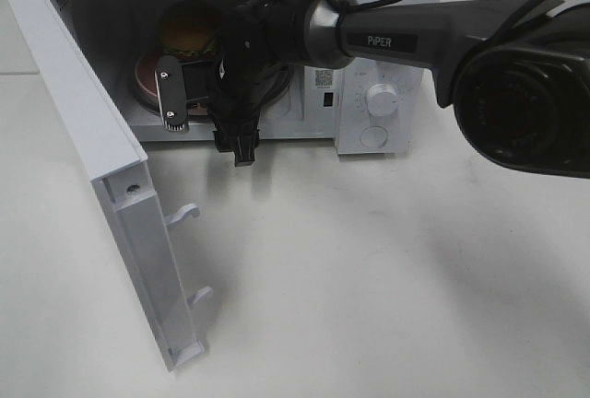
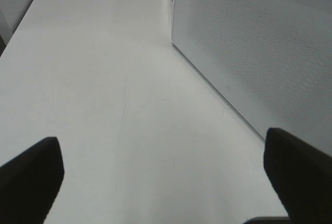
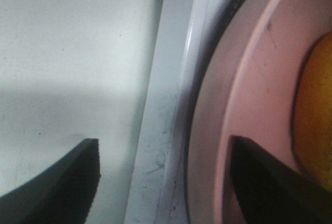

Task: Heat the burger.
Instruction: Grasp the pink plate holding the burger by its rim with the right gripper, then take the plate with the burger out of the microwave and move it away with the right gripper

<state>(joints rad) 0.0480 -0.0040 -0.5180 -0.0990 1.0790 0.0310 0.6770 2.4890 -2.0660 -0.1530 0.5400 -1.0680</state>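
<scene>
The burger [image 1: 188, 29], with a golden bun and a green lettuce frill, sits on a pink round plate [image 1: 146, 80] inside the open microwave [image 1: 373, 57]. My right gripper [image 1: 207, 135] hangs at the oven's front opening. In the right wrist view the right gripper [image 3: 165, 143] stands open: one finger is over the plate [image 3: 249, 105], the other over the white table, and the oven's sill [image 3: 166, 130] lies between them. The burger's bun [image 3: 317, 110] shows at that view's edge. My left gripper [image 2: 161, 141] is open over bare table, beside the microwave's open door.
The microwave door [image 1: 101, 158] stands swung out to the left, with its latch hooks [image 1: 184, 214] pointing toward the table's middle. Two dials [image 1: 380, 100] are on the right of the oven's front. My right arm [image 1: 387, 43] crosses over the oven's top.
</scene>
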